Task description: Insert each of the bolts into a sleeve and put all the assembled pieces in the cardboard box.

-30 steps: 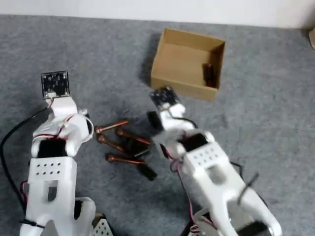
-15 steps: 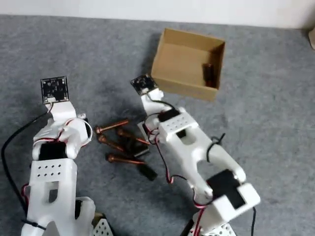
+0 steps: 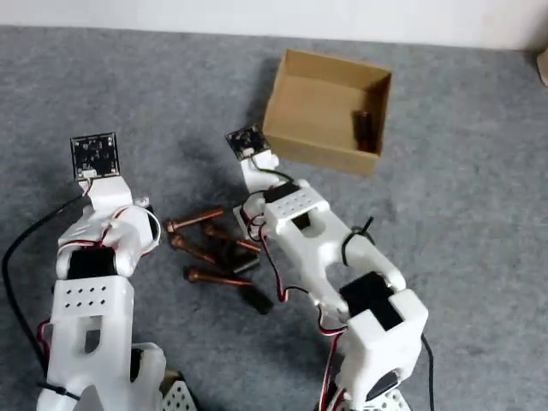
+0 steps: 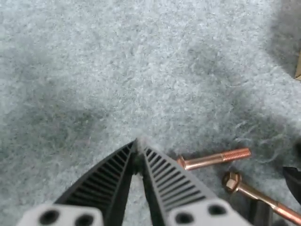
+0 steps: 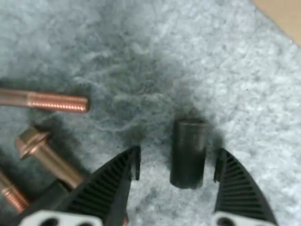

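Now, over the grey carpet, the right gripper hangs wide open astride a dark sleeve. One finger stands on each side, and as far as we can tell neither touches it. The sleeve lies on the carpet on the box's side of the heap of copper bolts. In the box one dark piece already leans against the inner wall; we cannot tell whether a bolt sits in it. The left gripper points at bare carpet with its fingers closed on nothing, a bolt just beside it.

We judge the step in hand to be the pick-up of the sleeve, with most of the task ahead. To do it well, we would first centre the sleeve in the gap, since it sits nearer one finger than the other. Then we would come straight down until the pads flank the middle of the barrel, and close slowly across it. A round sleeve can roll on the pile or squirt out of a one-sided pinch. The grip should leave one open end clear, so that a bolt can enter. The bolts close to the far finger should stay outside the jaws as they shut. The left gripper must open before it can take its bolt, best near the head, with the threads left free.
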Robot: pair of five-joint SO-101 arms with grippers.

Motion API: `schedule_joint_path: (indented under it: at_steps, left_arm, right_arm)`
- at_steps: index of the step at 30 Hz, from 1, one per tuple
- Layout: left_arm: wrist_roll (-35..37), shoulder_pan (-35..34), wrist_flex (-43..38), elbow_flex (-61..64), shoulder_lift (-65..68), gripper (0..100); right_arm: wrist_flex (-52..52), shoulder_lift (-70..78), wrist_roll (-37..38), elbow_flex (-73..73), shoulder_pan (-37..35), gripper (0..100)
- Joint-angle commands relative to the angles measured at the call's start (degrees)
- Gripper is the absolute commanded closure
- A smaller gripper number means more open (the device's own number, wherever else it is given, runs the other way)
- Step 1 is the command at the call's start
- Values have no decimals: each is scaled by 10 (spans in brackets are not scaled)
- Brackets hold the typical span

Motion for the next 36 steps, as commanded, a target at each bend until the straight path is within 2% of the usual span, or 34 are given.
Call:
schedule_joint_path:
  at_steps: [1,4,9,13,17,22,27,31,36]
  left_arm:
    - [-3,-3,-13,-3,-7,989]
    - [-3,-3,-13,-3,-7,989]
    - [-3,-3,-13,-3,-7,989]
    - [-2,-2,-15,-3,-6,989]
    - [1,0,-16,-17,27,989]
    - [6,7,-11,-114,192,983]
    - [122,51,98,-247,342,916]
    - [287,109,200,-321,368,917]
    - [415,155,213,-336,373,916]
  right_arm:
    - [-9,2,-6,-10,-5,850]
    - [-10,3,-4,-10,-3,998]
    - [-1,-1,-3,-8,-3,994]
    - [65,-41,-2,-12,-6,994]
    - [101,-164,-2,16,-4,994]
    - [120,-366,-2,131,15,994]
    - [120,-556,9,262,88,994]
    - [120,-660,39,336,130,994]
    - [119,-708,39,390,148,994]
